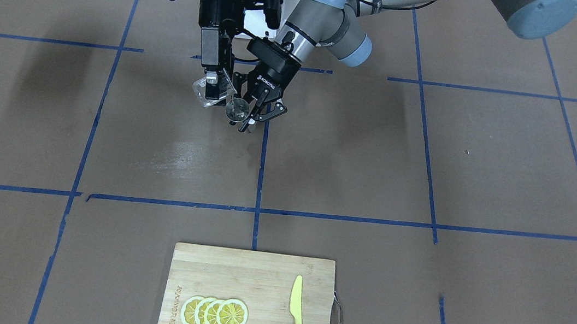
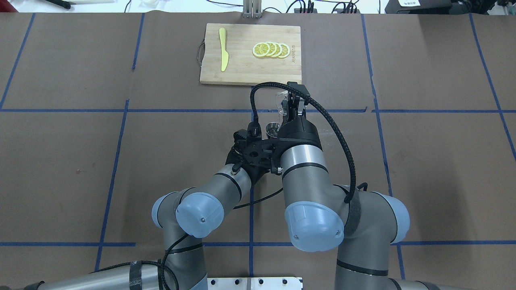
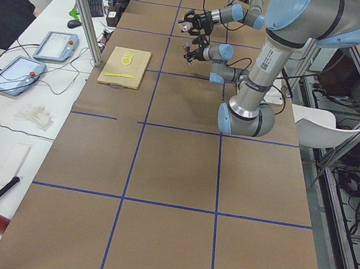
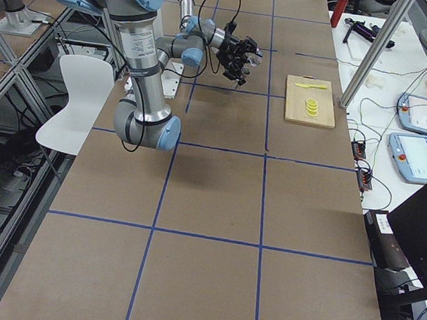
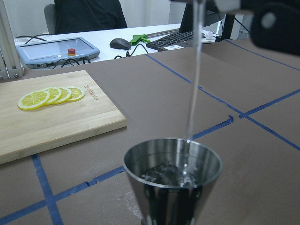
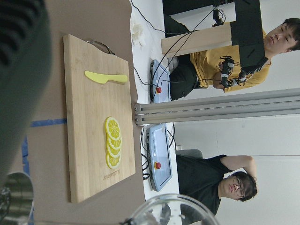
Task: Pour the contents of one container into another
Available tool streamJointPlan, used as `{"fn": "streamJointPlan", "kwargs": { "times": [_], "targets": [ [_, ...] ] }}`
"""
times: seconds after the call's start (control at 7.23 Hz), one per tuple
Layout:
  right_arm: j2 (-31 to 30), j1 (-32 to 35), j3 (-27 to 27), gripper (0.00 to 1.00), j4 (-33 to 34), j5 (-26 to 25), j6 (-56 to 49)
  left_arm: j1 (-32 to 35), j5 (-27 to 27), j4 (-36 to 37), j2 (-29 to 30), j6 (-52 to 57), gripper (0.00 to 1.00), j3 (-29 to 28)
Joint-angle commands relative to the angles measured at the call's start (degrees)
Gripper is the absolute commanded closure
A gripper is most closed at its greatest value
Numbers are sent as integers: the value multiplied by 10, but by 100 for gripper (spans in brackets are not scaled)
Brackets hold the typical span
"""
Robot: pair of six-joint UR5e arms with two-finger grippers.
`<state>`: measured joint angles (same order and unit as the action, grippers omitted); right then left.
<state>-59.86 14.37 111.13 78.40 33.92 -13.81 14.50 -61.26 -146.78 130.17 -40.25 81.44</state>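
Note:
A steel cup [image 5: 172, 180] stands upright at the bottom of the left wrist view, with clear liquid inside. My left gripper [image 1: 250, 116] is shut on that cup [image 1: 237, 109] and holds it above the table. Just beside and above it, my right gripper [image 1: 214, 80] is shut on a clear glass [image 1: 204, 94], which is tilted toward the cup. A thin stream of liquid [image 5: 194, 79] falls from above into the cup. From overhead, the glass [image 2: 279, 98] shows beyond the cup [image 2: 273, 129]. The glass rim [image 6: 173, 211] fills the bottom of the right wrist view.
A wooden cutting board [image 1: 231, 270] lies at the table's far edge from the robot, with lemon slices [image 1: 215, 313] and a yellow plastic knife [image 1: 297, 317] on it. A shiny wet patch [image 1: 179, 157] marks the brown table below the grippers. Operators sit beyond the table.

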Motion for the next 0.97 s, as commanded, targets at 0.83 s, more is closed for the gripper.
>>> {"fn": "streamJointPlan", "kwargs": {
  "times": [0.83],
  "targets": [
    [-21,14,8,100,-85,11,263,2,-1,-2,-3,0,100,15]
  ]
}}
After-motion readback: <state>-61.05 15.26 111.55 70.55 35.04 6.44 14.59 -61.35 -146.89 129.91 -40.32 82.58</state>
